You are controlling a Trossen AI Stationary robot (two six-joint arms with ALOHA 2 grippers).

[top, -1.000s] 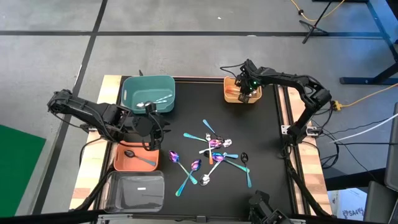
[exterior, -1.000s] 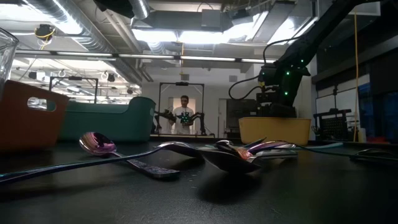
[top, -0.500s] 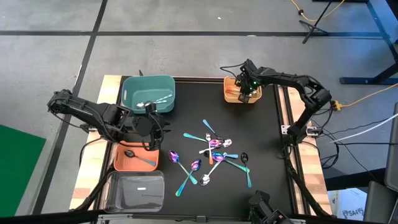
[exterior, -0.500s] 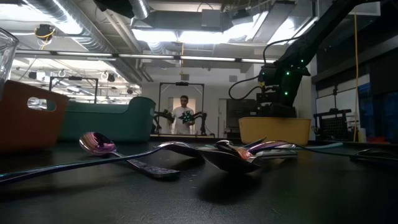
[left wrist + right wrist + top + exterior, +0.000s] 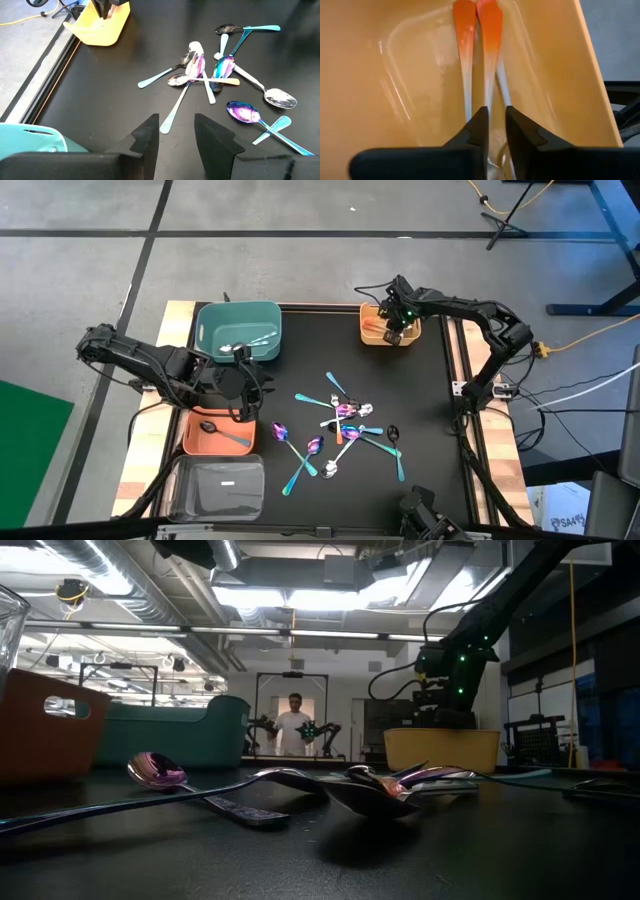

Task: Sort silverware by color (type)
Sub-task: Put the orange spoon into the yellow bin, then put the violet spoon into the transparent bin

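Several spoons (image 5: 345, 425) in teal, purple-rainbow, silver and black lie crossed in a loose pile mid-table, also seen in the left wrist view (image 5: 215, 75) and the low view (image 5: 380, 785). My left gripper (image 5: 248, 387) (image 5: 176, 125) hovers open left of the pile, by the orange bin. My right gripper (image 5: 393, 332) (image 5: 496, 117) reaches down into the yellow bin (image 5: 372, 320) at the far right, its fingers nearly together around an orange-handled spoon (image 5: 490, 40). A second orange spoon (image 5: 464, 35) lies beside it on the bin floor. My right gripper has the pale stem (image 5: 489, 97) of the orange-handled spoon between its two fingers, coming from above and pointing down into the yellow bin. The spoon's orange end (image 5: 490, 20) lies on the bin floor. The gripper hides the spoon's other end.
A teal bin (image 5: 210, 330) at the far left holds silver spoons. The orange bin (image 5: 195, 442) holds a black spoon, and a clear bin (image 5: 218, 485) sits nearer. A person (image 5: 295, 725) stands in the room beyond the table. Bare black mat lies between pile and bins.
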